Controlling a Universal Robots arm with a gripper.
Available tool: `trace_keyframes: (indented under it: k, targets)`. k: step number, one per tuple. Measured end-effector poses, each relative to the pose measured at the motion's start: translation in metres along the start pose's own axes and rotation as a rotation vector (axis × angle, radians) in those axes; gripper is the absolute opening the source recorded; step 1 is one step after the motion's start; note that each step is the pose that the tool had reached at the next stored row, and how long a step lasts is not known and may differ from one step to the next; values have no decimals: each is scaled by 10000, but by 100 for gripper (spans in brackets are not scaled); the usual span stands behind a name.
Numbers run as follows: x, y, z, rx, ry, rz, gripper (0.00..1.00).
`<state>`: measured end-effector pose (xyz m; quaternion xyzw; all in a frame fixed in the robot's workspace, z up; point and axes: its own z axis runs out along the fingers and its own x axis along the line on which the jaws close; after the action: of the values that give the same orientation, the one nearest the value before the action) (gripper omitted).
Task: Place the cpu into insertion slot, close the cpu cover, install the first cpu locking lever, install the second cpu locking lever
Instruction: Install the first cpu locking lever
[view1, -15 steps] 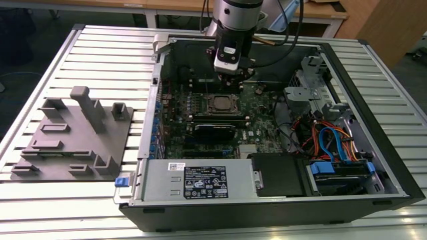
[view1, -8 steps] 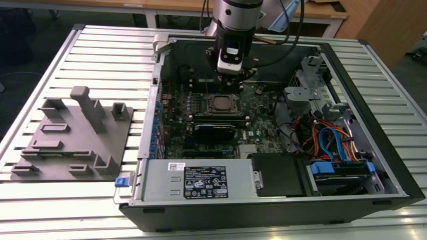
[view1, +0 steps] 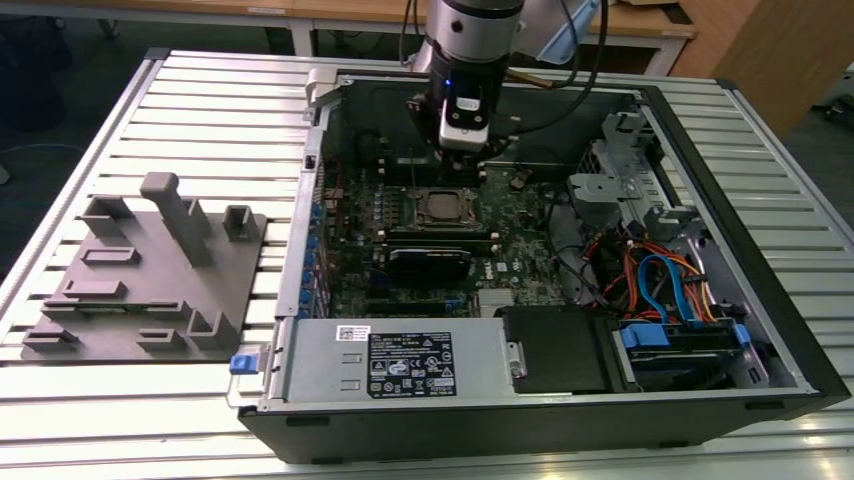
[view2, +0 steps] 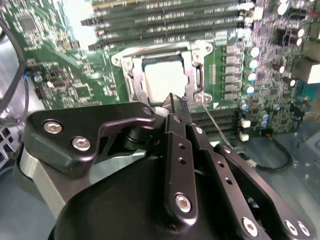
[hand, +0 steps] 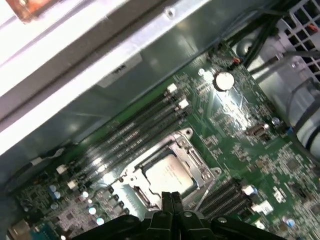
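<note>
A slatted metal counter (view1: 200, 110) carries an open computer case (view1: 534, 435) lying on its side. Beside it, on the exterior view's left, sits a grey moulded fixture tray (view1: 147, 290). The robot arm (view1: 474, 40) comes down into the case from above. A silver power supply box (view1: 387, 365) with a black label fills the near corner of the case. Behind it the green motherboard (view1: 514, 255) covers the case floor.

The gripper (view1: 459, 168) hangs over the board, just beyond the insertion slot (view1: 441, 207) as the exterior view shows it. In both wrist views its black jaws are clenched tip to tip, with nothing visible between them. They are poised some way above the edge of the socket, and do not touch it.

Long narrow memory slots (hand: 130, 135) run in rows beside the socket. The cpu cover (view2: 131, 75) lies flat over the socket, its metal frame bordering the square window on all sides. The cpu (view2: 165, 80) is seated in the socket, its pale silver top showing through that window and catching a bright glare. A thin metal rod (view2: 216, 127) slants away from the socket's corner, close beside the gripper.
</note>
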<state>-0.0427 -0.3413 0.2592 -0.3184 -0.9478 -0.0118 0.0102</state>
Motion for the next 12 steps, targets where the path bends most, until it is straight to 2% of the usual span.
trace_keyframes:
  k: [1, 3, 12]
  targets:
    - [1, -1, 0, -58, 39, -18, 10]
    - [2, -1, 0, -84, 46, -88, 10]
    - [1, -1, 0, -48, 70, -1398, 10]
